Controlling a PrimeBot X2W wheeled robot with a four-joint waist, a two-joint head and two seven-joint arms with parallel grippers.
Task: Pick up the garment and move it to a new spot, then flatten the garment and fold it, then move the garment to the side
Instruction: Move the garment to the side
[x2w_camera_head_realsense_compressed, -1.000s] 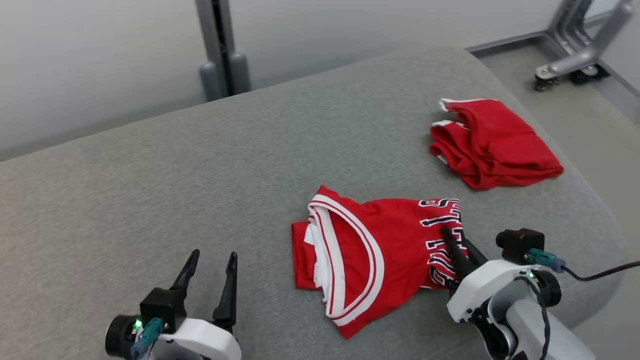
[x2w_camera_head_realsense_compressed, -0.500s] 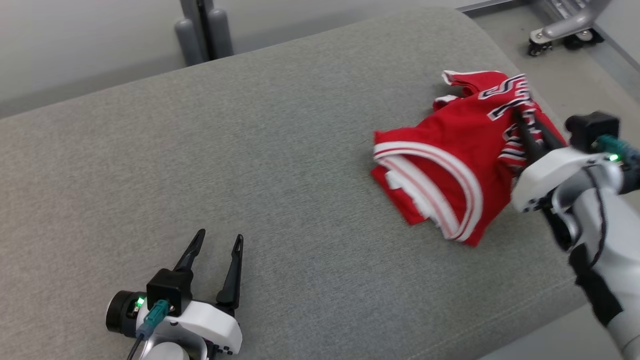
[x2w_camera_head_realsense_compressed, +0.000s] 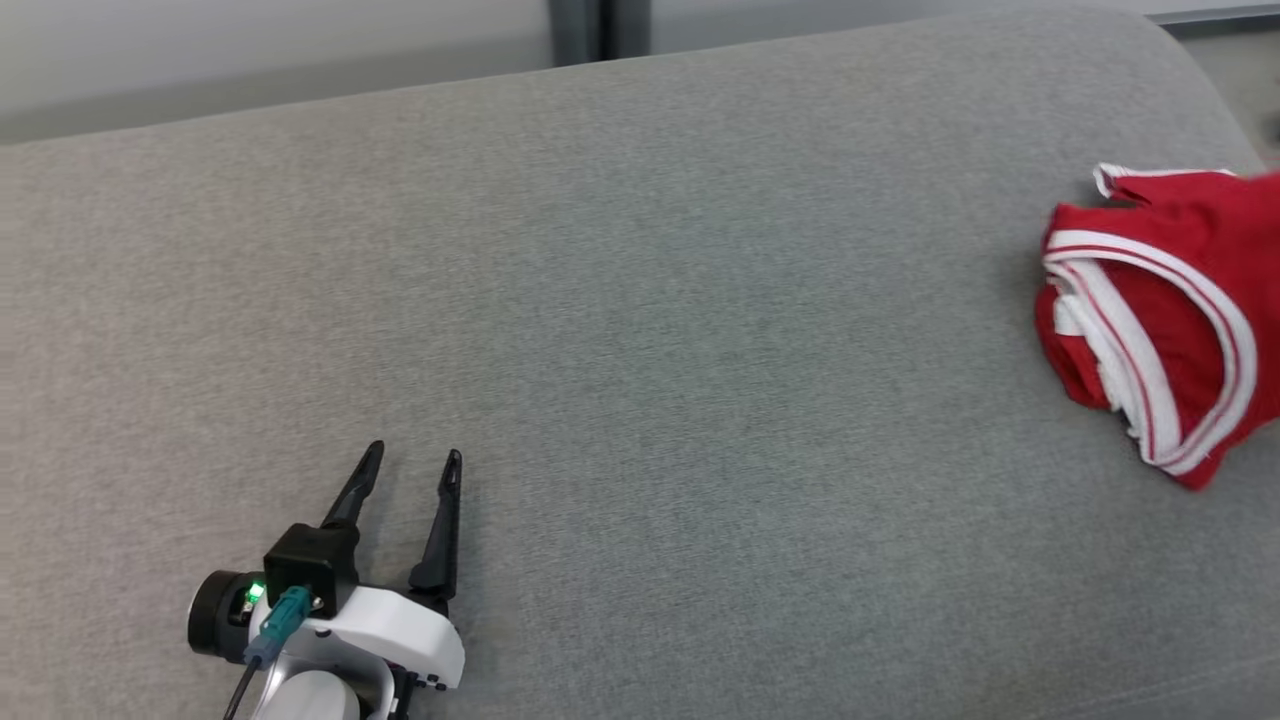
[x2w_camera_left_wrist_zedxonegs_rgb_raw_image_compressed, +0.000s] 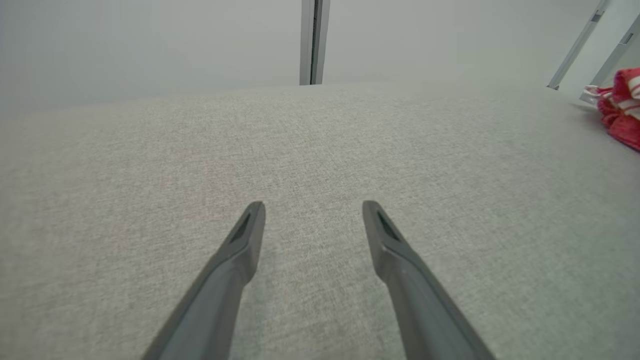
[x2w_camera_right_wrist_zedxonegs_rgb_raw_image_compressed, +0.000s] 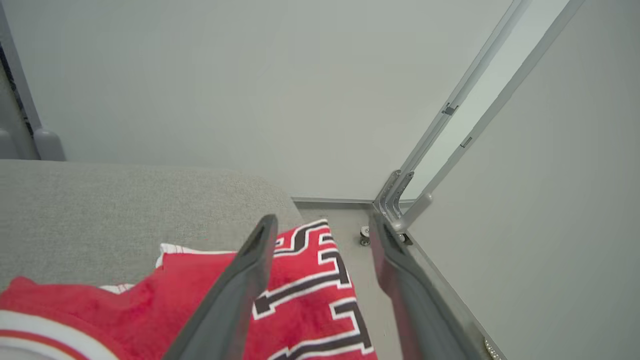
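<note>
Near the cushion's (x2w_camera_head_realsense_compressed: 640, 300) right edge lies the garment (x2w_camera_head_realsense_compressed: 1190, 290); left fingers (x2w_camera_head_realsense_compressed: 442, 520) far off.

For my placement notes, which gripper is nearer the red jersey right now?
Right. The right gripper hangs open over the red jersey, at its lettered end; the left gripper sits open far across the grey cushion from it.

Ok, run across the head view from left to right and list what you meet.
left gripper, jaws apart, at the lower left → grey post at the top edge → red garment with white trim at the right edge, all over the grey cushion.
</note>
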